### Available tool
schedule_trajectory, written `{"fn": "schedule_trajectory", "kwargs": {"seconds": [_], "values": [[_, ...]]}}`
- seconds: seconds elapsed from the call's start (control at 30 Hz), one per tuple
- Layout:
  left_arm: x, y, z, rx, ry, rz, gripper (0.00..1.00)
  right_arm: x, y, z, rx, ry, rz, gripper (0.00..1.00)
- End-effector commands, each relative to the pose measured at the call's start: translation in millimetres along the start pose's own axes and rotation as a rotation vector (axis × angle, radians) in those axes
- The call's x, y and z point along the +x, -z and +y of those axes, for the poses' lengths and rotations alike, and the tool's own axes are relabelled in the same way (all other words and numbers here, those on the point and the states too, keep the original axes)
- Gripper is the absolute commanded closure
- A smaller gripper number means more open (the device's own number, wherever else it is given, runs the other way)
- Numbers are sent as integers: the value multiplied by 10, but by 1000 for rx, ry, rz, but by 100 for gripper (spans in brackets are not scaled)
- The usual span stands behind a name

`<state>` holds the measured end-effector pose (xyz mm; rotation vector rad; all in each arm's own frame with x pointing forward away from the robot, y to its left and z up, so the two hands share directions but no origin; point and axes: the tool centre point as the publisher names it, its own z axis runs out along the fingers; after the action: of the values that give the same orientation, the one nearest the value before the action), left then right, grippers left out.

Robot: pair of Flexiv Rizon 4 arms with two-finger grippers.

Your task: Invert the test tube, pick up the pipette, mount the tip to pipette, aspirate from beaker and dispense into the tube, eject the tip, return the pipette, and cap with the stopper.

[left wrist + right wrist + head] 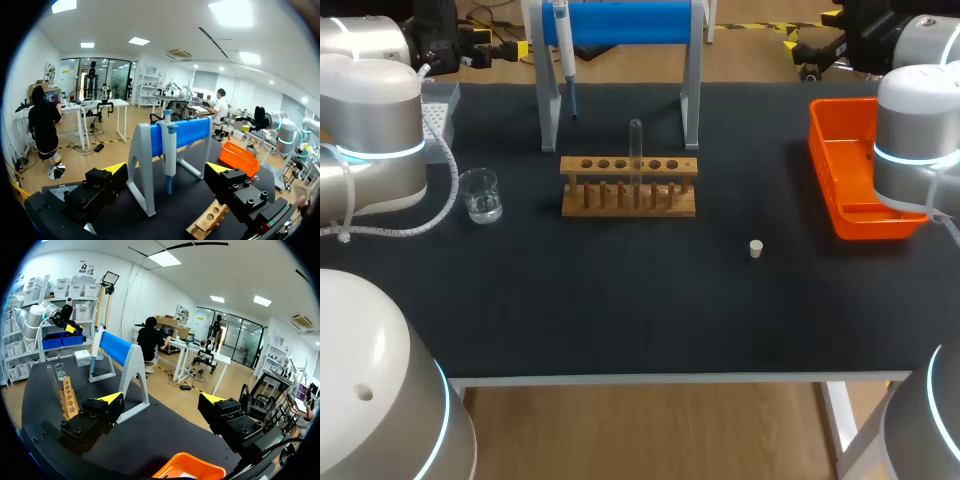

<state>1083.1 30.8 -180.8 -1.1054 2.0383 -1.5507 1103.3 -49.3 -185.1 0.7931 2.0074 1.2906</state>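
A clear test tube [636, 148] stands upright in the wooden rack [628, 187] at mid-table; in the right wrist view the tube [51, 378] and rack [69, 401] lie off to one side of the gripper. The pipette [563, 48] hangs on the blue-topped stand [690, 90]. Straight ahead of my open left gripper [166, 169] is the pipette [169, 145]. A glass beaker [480, 194] stands left of the rack. The small white stopper [756, 248] lies right of centre. My right gripper [162, 399] is open and holds nothing. Both grippers [478, 48] [802, 47] sit at the table's far corners.
An orange bin [848, 182] stands at the right edge, just under my right gripper [190, 471]. A grey tip box [440, 112] sits at the far left. The stand's legs straddle the space behind the rack.
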Motion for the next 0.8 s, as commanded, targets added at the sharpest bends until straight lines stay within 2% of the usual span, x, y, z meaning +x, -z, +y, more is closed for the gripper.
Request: {"fn": "schedule_trajectory", "kwargs": {"seconds": [0.03,0.57,0.8], "values": [[5,-5,9,3,-1,-3,0,-7,0,3,2,0,2,0],[5,-5,9,3,-1,-3,0,-7,0,3,2,0,2,0],[5,-5,9,3,-1,-3,0,369,212,-97,-14,42,112,0]]}}
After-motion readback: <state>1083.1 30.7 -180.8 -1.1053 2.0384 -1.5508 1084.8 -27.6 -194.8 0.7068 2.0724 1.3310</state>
